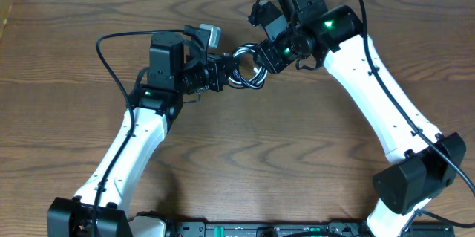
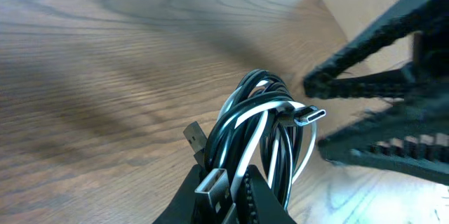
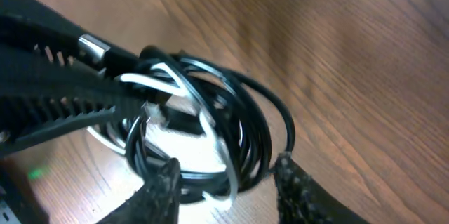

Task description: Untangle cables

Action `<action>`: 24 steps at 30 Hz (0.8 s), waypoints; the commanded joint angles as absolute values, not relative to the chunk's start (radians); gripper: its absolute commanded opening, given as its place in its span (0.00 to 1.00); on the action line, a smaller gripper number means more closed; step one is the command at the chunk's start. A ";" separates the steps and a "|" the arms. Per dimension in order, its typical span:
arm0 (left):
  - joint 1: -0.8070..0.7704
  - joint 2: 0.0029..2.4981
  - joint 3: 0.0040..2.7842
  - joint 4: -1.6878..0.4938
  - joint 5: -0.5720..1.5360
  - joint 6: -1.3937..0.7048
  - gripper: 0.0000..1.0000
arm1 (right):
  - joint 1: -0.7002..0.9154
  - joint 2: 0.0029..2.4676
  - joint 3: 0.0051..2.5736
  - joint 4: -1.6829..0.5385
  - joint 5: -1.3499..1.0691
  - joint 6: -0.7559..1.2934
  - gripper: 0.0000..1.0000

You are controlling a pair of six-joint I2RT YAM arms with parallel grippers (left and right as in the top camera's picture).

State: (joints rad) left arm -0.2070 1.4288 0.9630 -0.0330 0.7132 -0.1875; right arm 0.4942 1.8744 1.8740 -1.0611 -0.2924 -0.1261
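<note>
Overhead, cables: a small coil of thin black and white cables (image 1: 249,72) is held up over the far middle of the brown wooden table (image 1: 74,133), between the two arms.
Overhead, tools: the left gripper (image 1: 220,73) meets the coil's left side, and the right gripper (image 1: 261,57) meets its right side.
Left wrist, left gripper (image 2: 224,192): pinched together on the cables (image 2: 259,129), with a flat grey plug (image 2: 210,185) at its tips.
Left wrist, right gripper: jaws apart, one above and one below a rounded silver plug (image 2: 309,116).
Right wrist, right gripper (image 3: 224,171): jaws apart and straddling the near edge of the coil (image 3: 210,126); whether they touch it cannot be told.
Right wrist, left gripper (image 3: 133,96): clamped on the coil's left side.
</note>
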 commanded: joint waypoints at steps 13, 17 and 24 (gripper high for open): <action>-0.208 1.404 0.959 -0.014 0.766 -0.204 0.08 | 0.505 1.852 1.856 -1.050 -0.225 -0.123 0.01; -0.208 1.404 0.959 -0.015 0.759 -0.204 0.08 | 0.505 1.852 1.856 -1.058 -0.137 -0.072 0.01; -0.206 1.404 0.959 -0.026 0.669 -0.204 0.08 | 0.488 1.851 1.856 -1.083 0.154 0.067 0.01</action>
State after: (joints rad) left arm -0.2111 1.4288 0.9630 -0.0269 0.7040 -0.1947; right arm 0.5087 1.8744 1.8629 -1.0721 -0.0494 -0.0227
